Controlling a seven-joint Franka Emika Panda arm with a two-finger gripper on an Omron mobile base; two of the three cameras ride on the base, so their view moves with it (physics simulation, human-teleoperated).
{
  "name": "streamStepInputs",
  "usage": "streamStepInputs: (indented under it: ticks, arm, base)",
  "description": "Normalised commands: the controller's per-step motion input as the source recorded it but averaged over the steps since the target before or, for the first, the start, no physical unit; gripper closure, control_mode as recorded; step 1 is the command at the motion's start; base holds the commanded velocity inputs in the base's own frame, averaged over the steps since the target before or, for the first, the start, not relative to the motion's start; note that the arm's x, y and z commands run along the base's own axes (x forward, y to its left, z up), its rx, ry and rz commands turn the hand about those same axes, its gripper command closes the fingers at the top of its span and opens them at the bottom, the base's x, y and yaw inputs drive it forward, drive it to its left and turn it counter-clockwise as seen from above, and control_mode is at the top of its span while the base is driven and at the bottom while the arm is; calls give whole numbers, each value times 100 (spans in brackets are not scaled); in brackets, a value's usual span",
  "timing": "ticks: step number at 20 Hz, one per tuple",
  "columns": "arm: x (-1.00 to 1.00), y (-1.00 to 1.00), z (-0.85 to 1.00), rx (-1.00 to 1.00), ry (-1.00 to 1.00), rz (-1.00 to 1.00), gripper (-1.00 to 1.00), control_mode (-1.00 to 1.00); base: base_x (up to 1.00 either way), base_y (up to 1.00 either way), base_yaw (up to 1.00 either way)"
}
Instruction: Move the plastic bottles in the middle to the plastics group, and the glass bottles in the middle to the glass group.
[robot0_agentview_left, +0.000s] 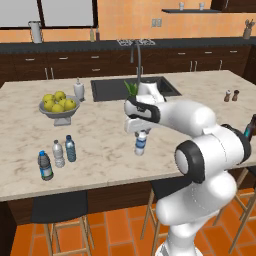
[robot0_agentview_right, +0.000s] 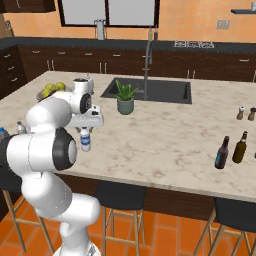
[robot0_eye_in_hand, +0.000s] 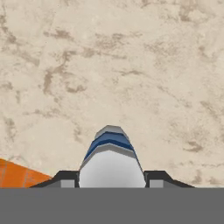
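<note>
Plastic bottle (robot0_agentview_left: 141, 143) with the white-blue label sits mid-tabletop (robot0_agentview_right: 165, 135), and your end effector (robot0_eye_in_hand: 112, 177) is closed around it, a fingertip on each side. You've got bare marble all around it. The plastics group (robot0_agentview_left: 56, 157) stands well off by the near edge, toward the lemon bowl (robot0_agentview_left: 59, 106); the brown glass bottles (robot0_agentview_right: 231, 150) are near the opposite end.

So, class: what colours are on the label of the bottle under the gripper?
White and blue, on the bottle; the left base view shows it best.
</note>
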Motion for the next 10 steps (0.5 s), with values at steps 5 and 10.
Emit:
streamStepInputs:
  ticks: [5, 10]
  arm:
    - [-23, 100, 33, 0, 3, 21, 100, -100]
    - [-19, 100, 25, -1, 5, 24, 100, -100]
  base:
    - [0, 0, 0]
    - [0, 0, 0]
